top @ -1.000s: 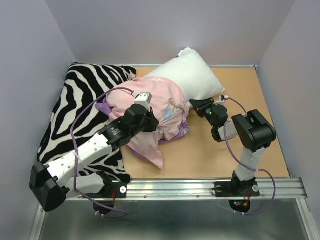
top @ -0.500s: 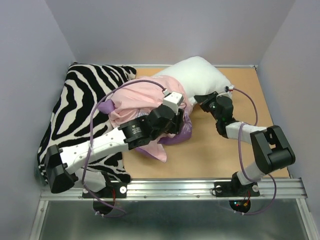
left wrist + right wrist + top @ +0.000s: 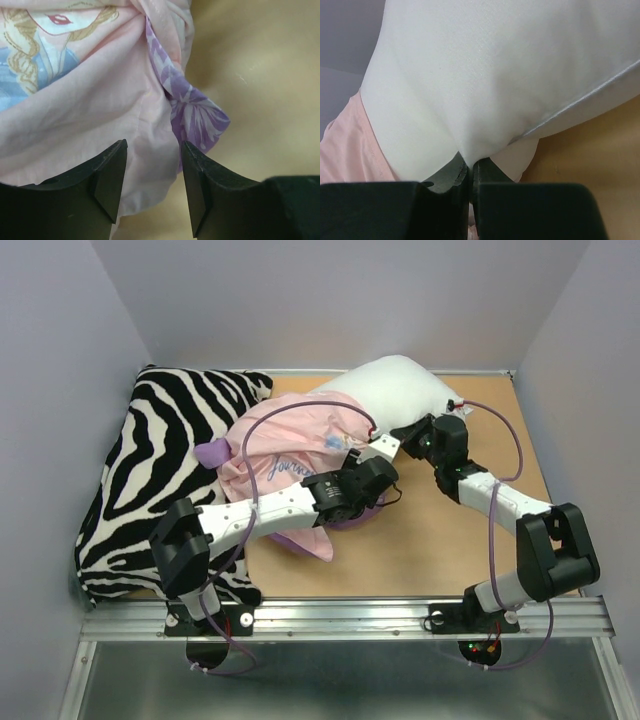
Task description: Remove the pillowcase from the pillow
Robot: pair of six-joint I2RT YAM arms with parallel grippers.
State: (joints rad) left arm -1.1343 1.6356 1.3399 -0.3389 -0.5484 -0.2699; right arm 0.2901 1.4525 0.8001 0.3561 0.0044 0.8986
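The white pillow [image 3: 400, 390] lies at the back of the table, its left end hidden inside the pink pillowcase [image 3: 290, 440]. My right gripper [image 3: 415, 435] is shut on a pinch of the pillow's white cover [image 3: 485, 75], with the jaws pressed together around it [image 3: 470, 167]. My left gripper [image 3: 362, 485] hangs over the pillowcase's near right edge. It is open [image 3: 152, 165], with pale pink fabric [image 3: 100, 100] and a purple printed corner [image 3: 197, 117] just below and between the fingers [image 3: 112, 175]. The princess print shows at the upper left of that view.
A black-and-white zebra cushion [image 3: 170, 460] fills the left side, partly under the pillowcase and the left arm. Bare wooden table [image 3: 450, 540] lies to the right and front. Grey walls close in on three sides. A metal rail [image 3: 350, 615] runs along the near edge.
My left arm has swung right across the pillowcase to its right edge. My right gripper has risen a little, holding the pillow's cover.
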